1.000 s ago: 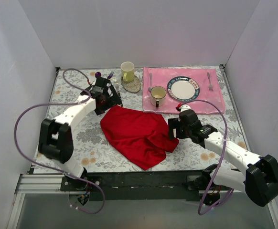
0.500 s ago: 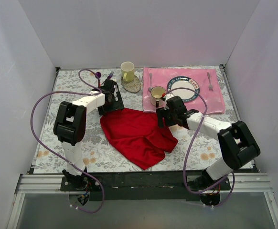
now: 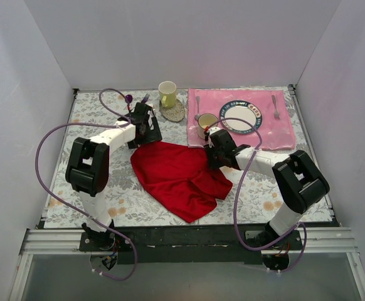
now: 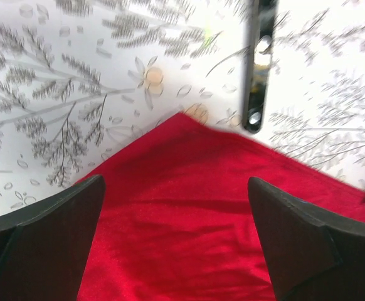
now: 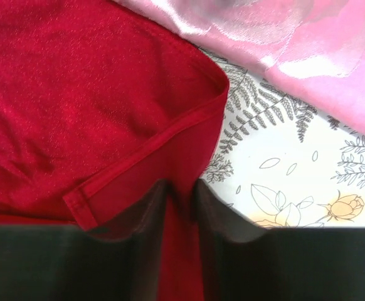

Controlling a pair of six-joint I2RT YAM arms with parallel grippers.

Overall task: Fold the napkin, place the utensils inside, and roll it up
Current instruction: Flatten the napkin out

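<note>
The red napkin (image 3: 179, 175) lies rumpled on the floral table, partly folded over itself. My left gripper (image 3: 146, 133) hovers over its far-left corner, jaws wide open with only cloth (image 4: 182, 200) below them. Just beyond that corner lies a thin dark glossy handle (image 4: 261, 63), apparently the fork's; its tines are out of view. My right gripper (image 3: 216, 155) sits at the napkin's right edge. In the right wrist view its fingers (image 5: 226, 216) are pinched together on a ridge of red cloth (image 5: 107, 94) beside the hemmed edge.
A pink placemat (image 3: 264, 135) at the far right carries a plate (image 3: 240, 116), a cup (image 3: 206, 124), a silver fork (image 3: 275, 106) and a spoon (image 3: 197, 103). A yellow mug (image 3: 167, 93), a coaster (image 3: 173, 111) and purple utensils (image 3: 145, 98) stand behind the left gripper.
My right gripper has swung left and farther in to the napkin's right edge, and its jaws have closed on the cloth. The left gripper shifted slightly and stayed open.
</note>
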